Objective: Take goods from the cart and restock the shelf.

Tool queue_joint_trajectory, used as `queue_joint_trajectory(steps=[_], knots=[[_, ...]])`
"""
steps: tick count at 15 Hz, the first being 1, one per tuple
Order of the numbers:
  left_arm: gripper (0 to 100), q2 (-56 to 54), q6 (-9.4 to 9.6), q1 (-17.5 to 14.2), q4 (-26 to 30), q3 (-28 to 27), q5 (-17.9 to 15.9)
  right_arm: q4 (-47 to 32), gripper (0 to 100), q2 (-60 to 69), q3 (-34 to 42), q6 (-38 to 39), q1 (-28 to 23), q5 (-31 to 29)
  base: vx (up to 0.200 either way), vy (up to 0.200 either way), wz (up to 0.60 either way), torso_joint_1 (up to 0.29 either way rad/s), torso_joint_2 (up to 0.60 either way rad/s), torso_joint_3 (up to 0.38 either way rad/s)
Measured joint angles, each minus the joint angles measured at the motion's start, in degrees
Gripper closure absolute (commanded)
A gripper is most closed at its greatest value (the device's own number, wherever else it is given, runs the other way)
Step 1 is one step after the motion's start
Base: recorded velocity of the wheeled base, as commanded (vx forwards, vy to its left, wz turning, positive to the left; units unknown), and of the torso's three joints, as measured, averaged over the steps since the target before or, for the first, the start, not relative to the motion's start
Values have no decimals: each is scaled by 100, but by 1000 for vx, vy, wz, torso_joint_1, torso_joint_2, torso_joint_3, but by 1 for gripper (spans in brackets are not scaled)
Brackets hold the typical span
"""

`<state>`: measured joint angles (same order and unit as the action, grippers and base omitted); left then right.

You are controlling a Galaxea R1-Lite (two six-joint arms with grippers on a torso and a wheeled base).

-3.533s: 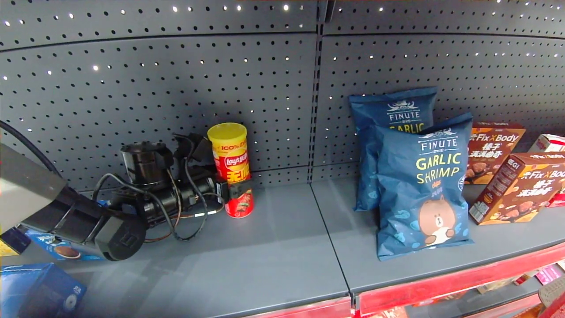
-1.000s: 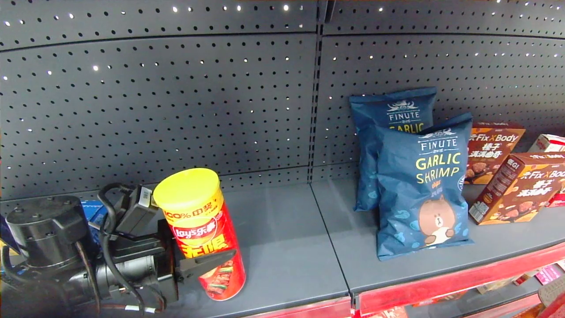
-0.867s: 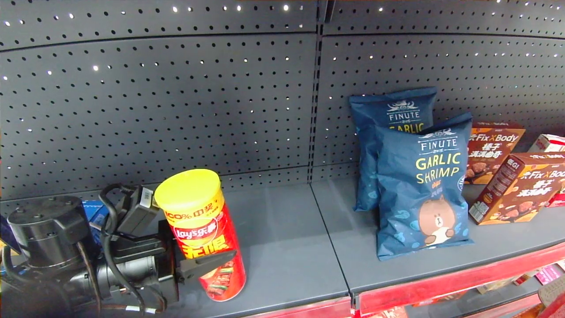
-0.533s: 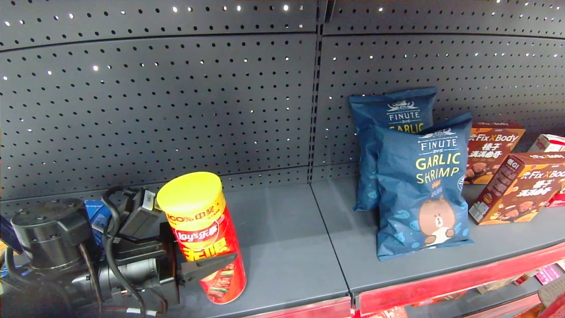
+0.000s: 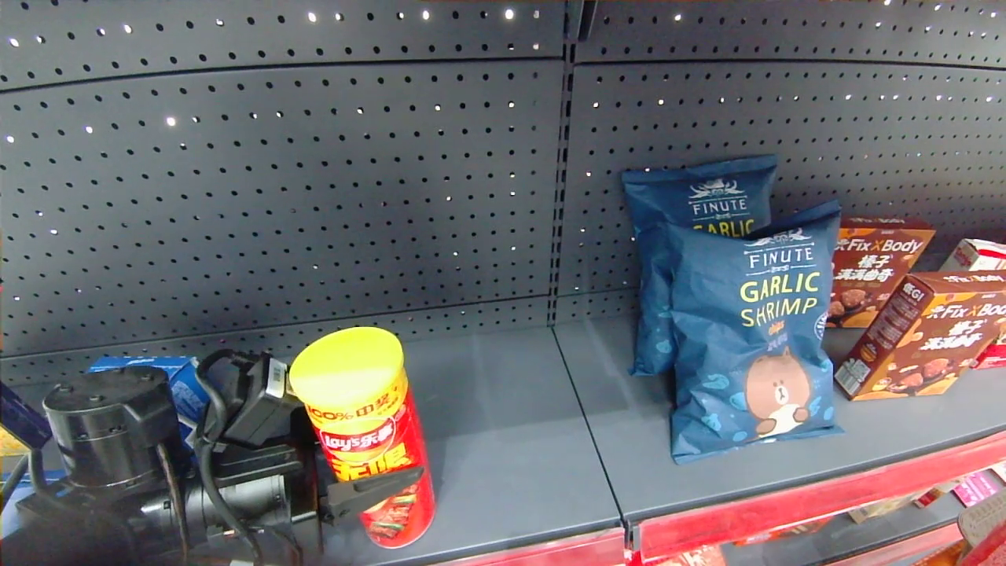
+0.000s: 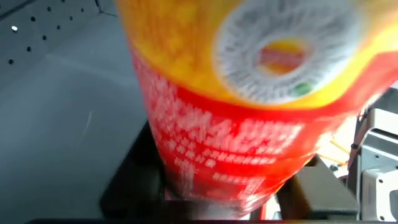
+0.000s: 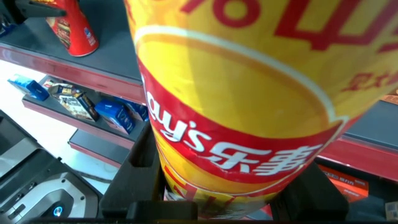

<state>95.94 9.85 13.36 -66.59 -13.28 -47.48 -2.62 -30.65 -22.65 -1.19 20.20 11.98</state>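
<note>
Two chip cans are in hand at once. The left jaws are clamped side-on round the lower body of the red can (image 5: 369, 440). It stands yellow lid up, leaning a little, at the near left of the shelf (image 5: 503, 440), close to the front lip. Whether its base touches the board I cannot tell. A side grip low on the tube probably suits setting it down upright without fouling the lid. The right jaws are closed on a yellow can (image 7: 249, 106), held out in front of the shelf, likely waiting its turn. Bare board lies between the red can and the blue snack bags (image 5: 747, 338) at the right, so there is room for both.
</note>
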Motion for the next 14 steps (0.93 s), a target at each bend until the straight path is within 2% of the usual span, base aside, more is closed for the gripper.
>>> queue_joint_trajectory(steps=[8,14], knots=[[0,-322,-46,-2,29,193,7,5,100,17,9,9,-2,-2,0,0,0,0,0,0],[0,-1072,-55,-322,93,750,11,9,100,39,-13,9,-2,-5,0,0,0,0,0,0]])
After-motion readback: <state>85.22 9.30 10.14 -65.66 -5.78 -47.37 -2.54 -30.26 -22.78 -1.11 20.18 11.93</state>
